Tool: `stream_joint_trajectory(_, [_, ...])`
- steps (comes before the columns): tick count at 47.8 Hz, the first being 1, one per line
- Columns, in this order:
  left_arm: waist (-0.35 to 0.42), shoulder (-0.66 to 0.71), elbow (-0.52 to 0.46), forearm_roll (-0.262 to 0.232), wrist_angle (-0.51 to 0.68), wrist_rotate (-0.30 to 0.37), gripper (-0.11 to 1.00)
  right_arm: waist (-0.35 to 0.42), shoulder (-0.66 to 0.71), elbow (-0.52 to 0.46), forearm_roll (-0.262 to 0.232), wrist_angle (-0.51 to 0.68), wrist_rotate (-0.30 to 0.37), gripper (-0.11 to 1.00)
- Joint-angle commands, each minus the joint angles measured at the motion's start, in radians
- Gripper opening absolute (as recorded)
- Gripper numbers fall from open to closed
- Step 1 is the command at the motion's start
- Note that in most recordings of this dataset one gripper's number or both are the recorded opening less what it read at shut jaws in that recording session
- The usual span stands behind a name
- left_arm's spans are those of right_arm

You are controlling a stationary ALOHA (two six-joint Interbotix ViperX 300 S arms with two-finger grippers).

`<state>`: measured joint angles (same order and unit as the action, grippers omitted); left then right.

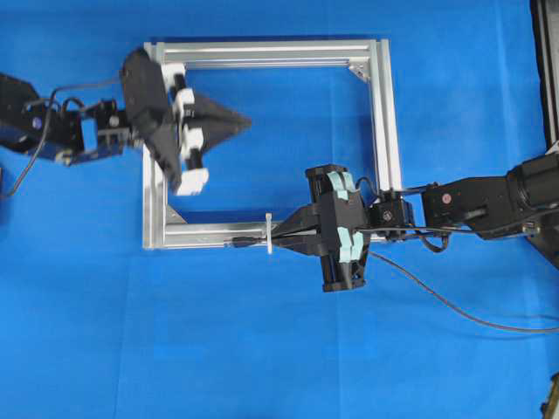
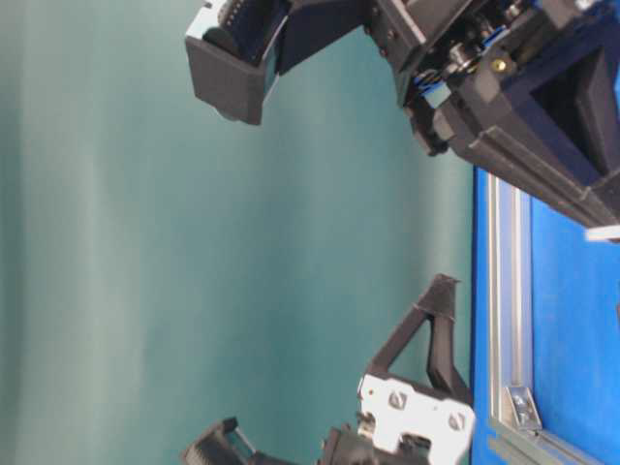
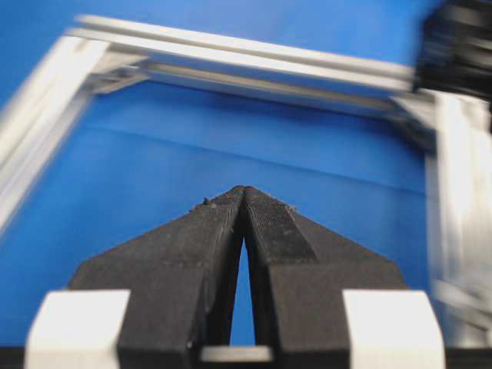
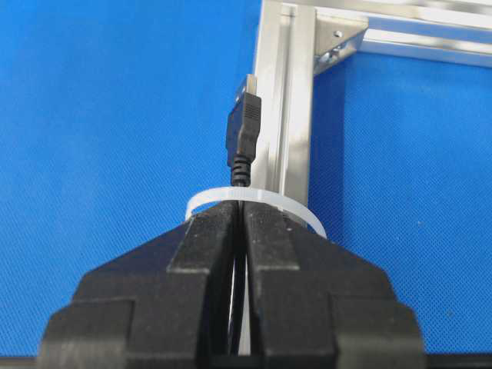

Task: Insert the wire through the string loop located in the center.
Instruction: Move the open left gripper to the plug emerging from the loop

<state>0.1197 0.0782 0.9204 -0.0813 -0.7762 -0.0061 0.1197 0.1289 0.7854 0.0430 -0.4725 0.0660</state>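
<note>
- Right gripper (image 4: 243, 209), black with ribbed pads, clenched on the thin black wire (image 4: 243, 146); its moulded plug with metallic tip juts just past the fingertips, through the thin white string loop (image 4: 296, 213).
- Loop sits against the silver aluminium frame bar (image 4: 296, 100), grooved, on blue cloth (image 1: 262, 349).
- Left gripper (image 3: 244, 194) pressed closed, grasping nothing, above the cloth inside the frame.

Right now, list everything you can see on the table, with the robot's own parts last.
wire: one, black with a metal-tipped plug, poking through the loop beside the frame's near bar
string loop: one, white, at the right hand's tips
frame: one, silver aluminium square, centre of the cloth
cloth: one, blue, covering the table
left hand: shut, empty, above the frame's interior
right hand: shut on the wire, at the frame's near bar
</note>
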Motion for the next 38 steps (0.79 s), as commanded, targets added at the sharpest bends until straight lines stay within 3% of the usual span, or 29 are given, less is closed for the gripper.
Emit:
stream_joint_trajectory(1, [-0.044,-0.032,-0.002,0.003,-0.009,-0.002,0.0,-0.003,-0.012,-0.014,0.003,-0.003,0.0,-0.03])
stream_joint_trajectory(24, [-0.305,-0.037,-0.003,0.003,-0.005,-0.066,0.0,-0.003,-0.012,-0.009,0.003,-0.003,0.0,-0.03])
stream_joint_trajectory(38, [-0.324,-0.035,-0.009,0.002,0.008,-0.092,0.0,-0.003,-0.012,-0.009,0.003,0.006,0.0,-0.03])
